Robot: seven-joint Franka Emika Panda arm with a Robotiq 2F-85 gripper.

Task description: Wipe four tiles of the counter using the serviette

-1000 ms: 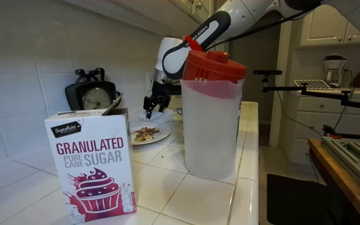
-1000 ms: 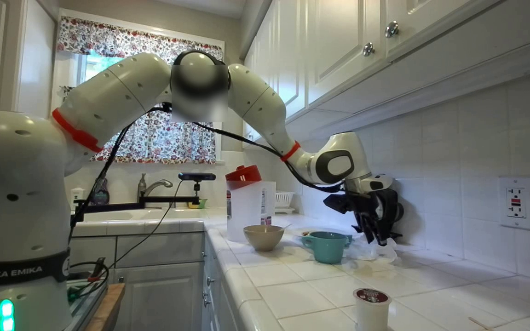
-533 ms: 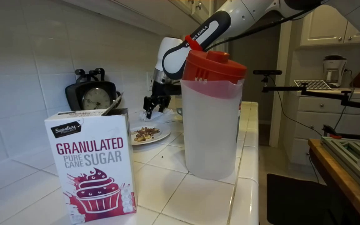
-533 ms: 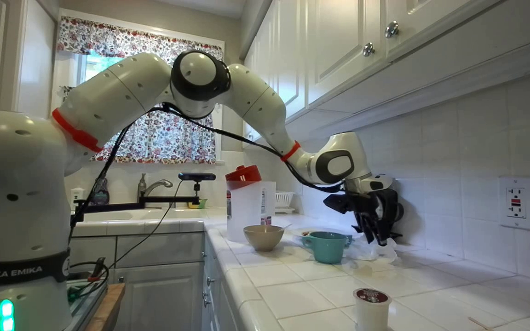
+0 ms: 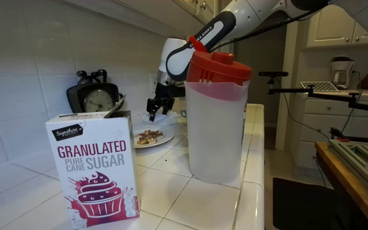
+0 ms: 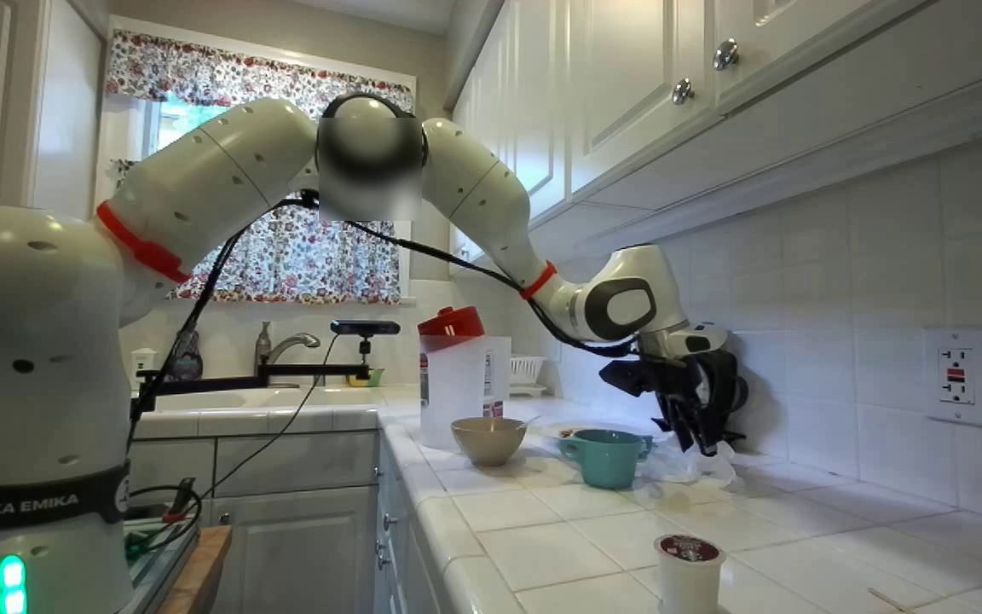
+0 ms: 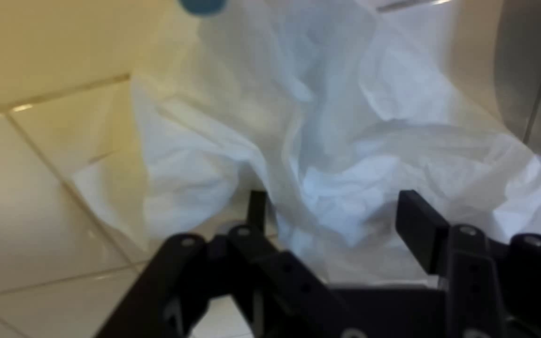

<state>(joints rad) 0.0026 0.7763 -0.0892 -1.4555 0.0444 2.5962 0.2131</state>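
The serviette (image 7: 327,117) is a thin, crumpled white sheet on the counter (image 7: 31,202), which is glossy white tile. It fills the middle of the wrist view. My gripper (image 7: 331,199) is open, with its two black fingers wide apart. Part of the serviette shows between and beyond the fingers. In both exterior views the gripper (image 5: 158,117) (image 6: 710,448) points down at the serviette (image 5: 168,119) (image 6: 717,467). I cannot tell whether the fingertips touch it. The counter (image 5: 168,185) (image 6: 542,554) also shows in both exterior views.
A teal cup (image 6: 609,460) stands beside the serviette, with a tan bowl (image 6: 489,441) near it. A plate of nuts (image 5: 168,139), a pitcher with a red lid (image 5: 216,137), a sugar box (image 5: 97,172), a clock (image 5: 97,100) and a small pod (image 6: 690,580) stand on the counter.
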